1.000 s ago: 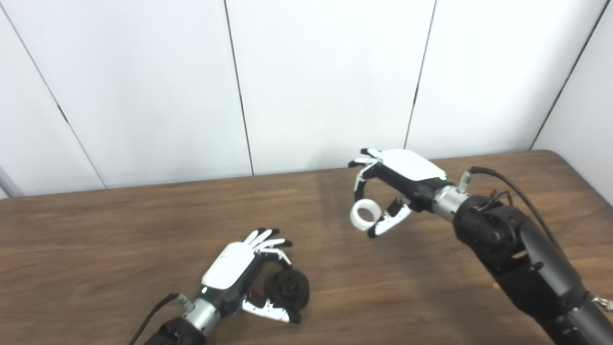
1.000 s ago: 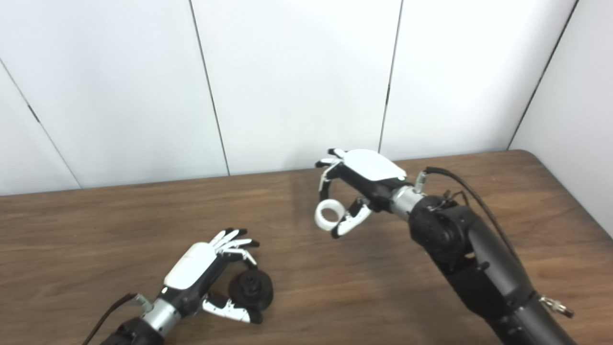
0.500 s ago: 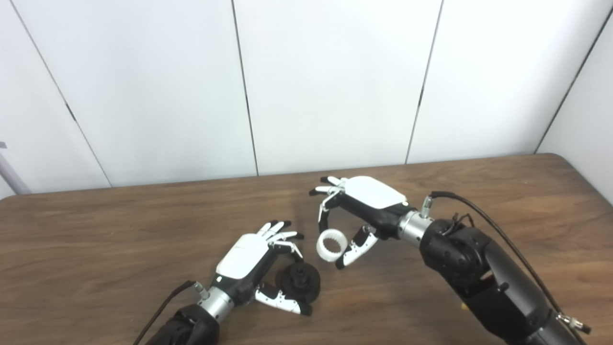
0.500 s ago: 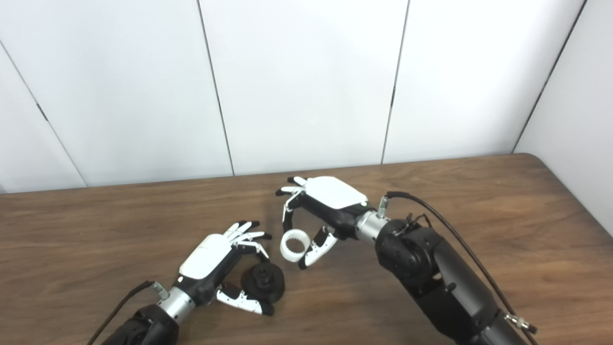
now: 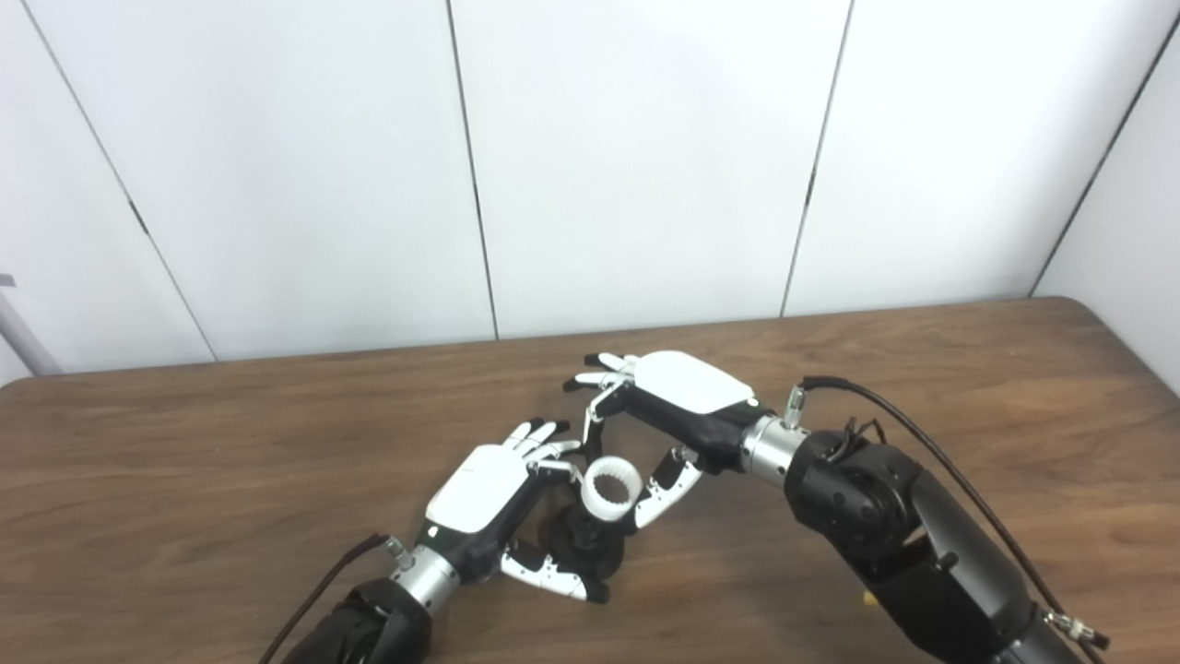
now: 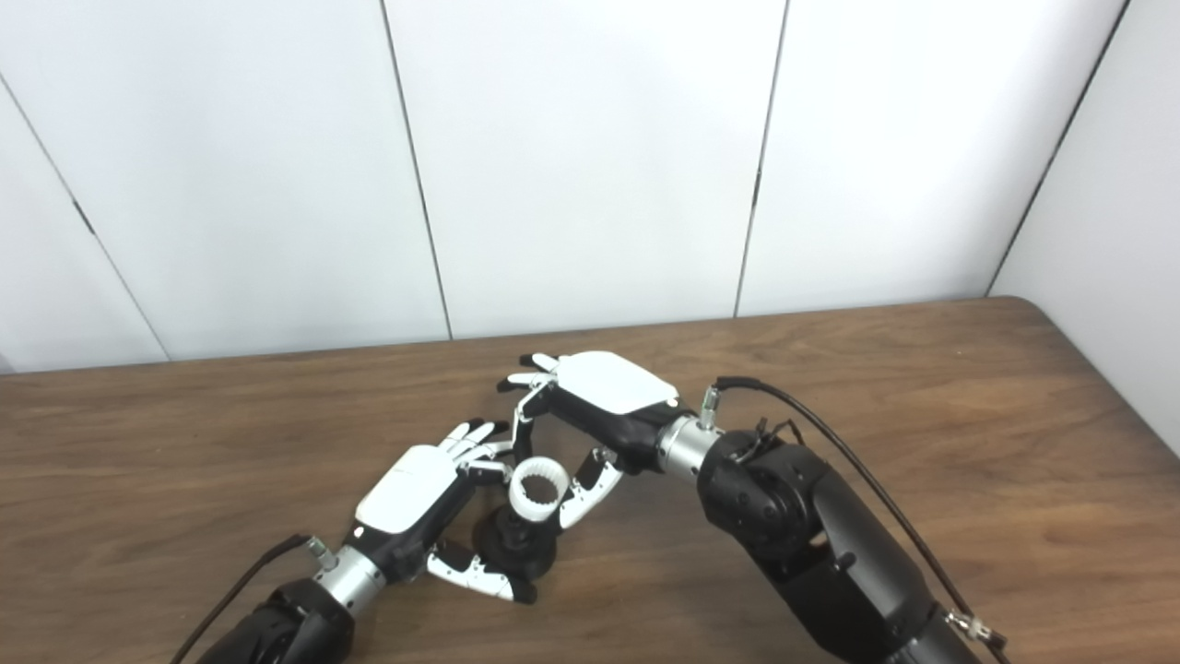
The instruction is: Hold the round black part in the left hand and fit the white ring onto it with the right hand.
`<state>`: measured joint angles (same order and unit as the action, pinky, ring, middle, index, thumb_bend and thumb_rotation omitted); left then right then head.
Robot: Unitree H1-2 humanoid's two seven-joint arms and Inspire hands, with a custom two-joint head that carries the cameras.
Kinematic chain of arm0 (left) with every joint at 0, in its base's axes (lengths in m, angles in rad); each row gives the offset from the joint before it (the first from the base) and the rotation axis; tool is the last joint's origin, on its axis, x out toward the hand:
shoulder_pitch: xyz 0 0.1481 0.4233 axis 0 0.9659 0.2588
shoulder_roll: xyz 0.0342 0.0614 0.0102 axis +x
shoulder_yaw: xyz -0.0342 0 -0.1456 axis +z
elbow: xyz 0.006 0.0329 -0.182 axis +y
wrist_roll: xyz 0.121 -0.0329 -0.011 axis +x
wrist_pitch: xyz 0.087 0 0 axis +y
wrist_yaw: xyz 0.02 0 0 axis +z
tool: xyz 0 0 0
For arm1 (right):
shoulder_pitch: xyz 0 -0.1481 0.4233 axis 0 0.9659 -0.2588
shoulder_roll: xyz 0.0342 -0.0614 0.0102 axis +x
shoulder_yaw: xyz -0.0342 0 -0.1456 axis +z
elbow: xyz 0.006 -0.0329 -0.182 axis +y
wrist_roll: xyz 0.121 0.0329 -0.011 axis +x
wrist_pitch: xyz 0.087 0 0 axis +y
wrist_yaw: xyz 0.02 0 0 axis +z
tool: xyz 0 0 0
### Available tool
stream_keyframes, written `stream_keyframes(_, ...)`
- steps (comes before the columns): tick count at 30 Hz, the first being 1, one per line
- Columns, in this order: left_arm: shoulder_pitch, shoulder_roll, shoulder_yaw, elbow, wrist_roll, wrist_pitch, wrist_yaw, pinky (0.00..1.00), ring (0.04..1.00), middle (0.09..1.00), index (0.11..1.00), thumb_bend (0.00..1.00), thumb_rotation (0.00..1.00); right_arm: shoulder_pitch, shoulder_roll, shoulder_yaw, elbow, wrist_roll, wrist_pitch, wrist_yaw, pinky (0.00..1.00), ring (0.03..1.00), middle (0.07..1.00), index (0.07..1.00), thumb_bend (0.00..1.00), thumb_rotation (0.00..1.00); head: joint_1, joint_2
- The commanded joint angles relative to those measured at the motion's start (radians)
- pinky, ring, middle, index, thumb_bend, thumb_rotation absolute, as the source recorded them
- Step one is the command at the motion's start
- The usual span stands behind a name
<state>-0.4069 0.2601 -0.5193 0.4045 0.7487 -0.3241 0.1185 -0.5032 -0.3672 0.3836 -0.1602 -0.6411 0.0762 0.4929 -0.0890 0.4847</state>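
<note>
low centre of frame: left hand point(image 5: 479, 503) wrapped round round black plastic part point(image 5: 581, 544) on brown wooden table point(image 5: 184, 480) | right hand point(image 5: 678, 415) pinching toothed white plastic ring point(image 5: 613, 484) | ring just above-right of part, bore tilted, probably wants levelling, not seated yet

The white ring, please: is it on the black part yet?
Not seated: the white ring is pinched in the right hand, just above the black part.

The left hand point(image 5: 484, 503) is held low, fingers curled toward two o'clock; the right hand point(image 5: 659, 420), fingers pinched, is angled toward ten o'clock.
</note>
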Motion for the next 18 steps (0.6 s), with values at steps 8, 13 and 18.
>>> stream_keyframes(8,0.065,0.009,-0.061,0.089,0.062,0.057,-0.051,1.00,0.969,0.859,0.482,0.52,0.05,-0.033,0.007,-0.006,-0.055,-0.003,-0.010,0.022,1.00,1.000,0.905,0.477,0.52,0.13,0.002,0.001)
stream_keyframes(13,0.077,0.009,-0.059,0.056,0.052,0.067,-0.067,1.00,0.971,0.863,0.482,0.52,0.05,-0.017,0.012,0.013,-0.042,-0.013,-0.029,0.020,1.00,1.000,0.902,0.476,0.52,0.13,0.016,-0.002)
stream_keyframes(18,0.102,0.013,-0.061,-0.011,0.039,0.084,-0.090,1.00,0.979,0.867,0.482,0.52,0.05,-0.002,0.017,0.038,-0.009,-0.017,-0.055,0.010,1.00,1.000,0.902,0.476,0.52,0.13,0.023,0.007)
